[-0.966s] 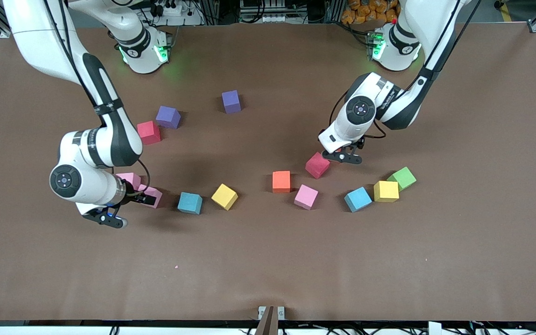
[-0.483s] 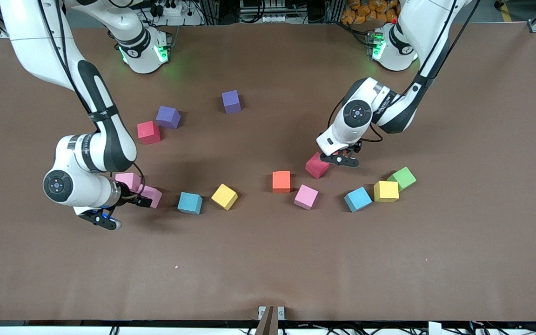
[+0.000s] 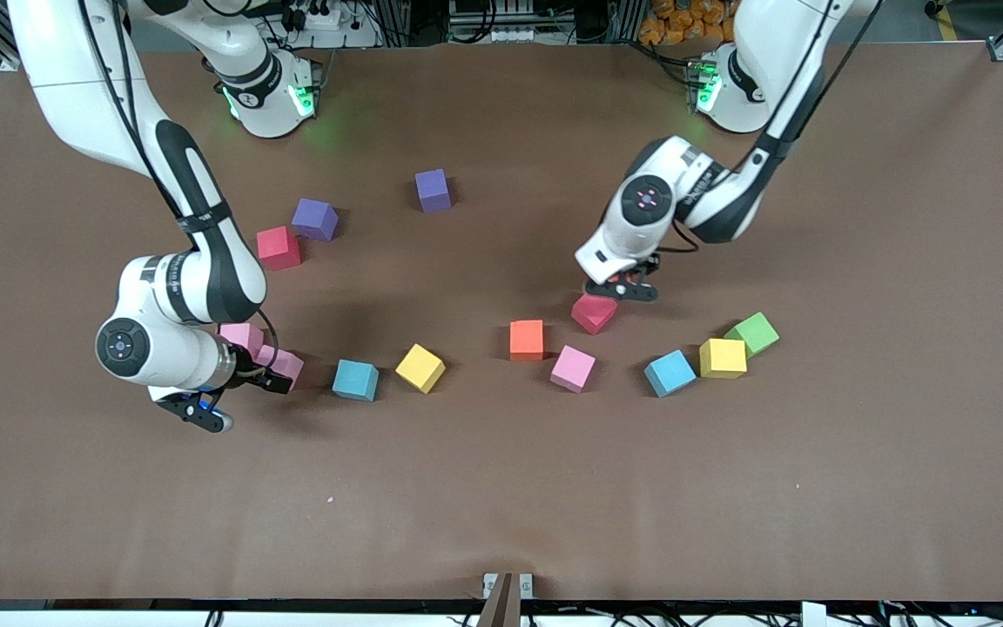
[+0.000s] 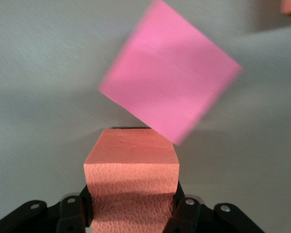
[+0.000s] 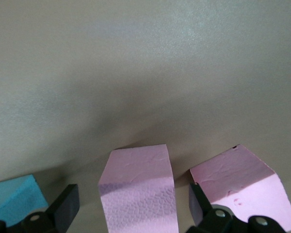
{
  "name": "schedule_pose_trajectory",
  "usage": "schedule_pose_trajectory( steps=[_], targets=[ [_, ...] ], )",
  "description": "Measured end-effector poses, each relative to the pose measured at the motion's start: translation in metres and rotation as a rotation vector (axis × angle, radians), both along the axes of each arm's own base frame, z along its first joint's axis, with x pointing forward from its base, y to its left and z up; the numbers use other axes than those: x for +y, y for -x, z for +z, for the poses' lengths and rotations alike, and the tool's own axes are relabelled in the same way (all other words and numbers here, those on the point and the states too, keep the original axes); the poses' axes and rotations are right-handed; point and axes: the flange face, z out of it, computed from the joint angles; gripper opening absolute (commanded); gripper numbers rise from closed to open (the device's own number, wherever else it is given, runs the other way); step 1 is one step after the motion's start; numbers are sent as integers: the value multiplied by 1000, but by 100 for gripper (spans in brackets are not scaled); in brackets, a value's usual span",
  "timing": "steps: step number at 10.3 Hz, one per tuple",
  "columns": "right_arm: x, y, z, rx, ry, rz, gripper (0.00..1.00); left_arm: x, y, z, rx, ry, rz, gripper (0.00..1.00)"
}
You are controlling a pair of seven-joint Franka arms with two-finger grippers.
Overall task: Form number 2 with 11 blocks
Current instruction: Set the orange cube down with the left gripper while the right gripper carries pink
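Tbl (image 3: pixel 501 488) | left jaws clamp orange blk (image 4: pixel 131 184) by crimson blk (image 3: pixel 593 312), orange mostly hidden | right jaws wide astride pink blk (image 5: pixel 138 189)

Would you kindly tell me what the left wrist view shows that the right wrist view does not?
Only the left wrist view: the left gripper shut on an orange block, with a crimson block close by. Only the right wrist view: the open right gripper straddling a pink block, with a second pink block and a light blue block beside it. Both: the brown table.
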Motion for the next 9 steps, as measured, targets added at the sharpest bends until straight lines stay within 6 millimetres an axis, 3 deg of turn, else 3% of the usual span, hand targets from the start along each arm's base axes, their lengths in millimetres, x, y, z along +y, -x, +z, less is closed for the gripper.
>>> schedule_pose_trajectory(
  steps=[3,4,5,9],
  targets=[
    [-2,11,-21,-25,5,-5,100,-63,51,28,-8,0,85,15],
    [0,13,-23,-25,6,-2,27,-78,67,30,-8,-2,99,17],
    [3,13,-23,-26,6,2,0,-89,80,30,-6,-4,106,17],
    [7,12,-13,-31,2,8,0,-132,124,22,20,-6,117,18]
  ],
)
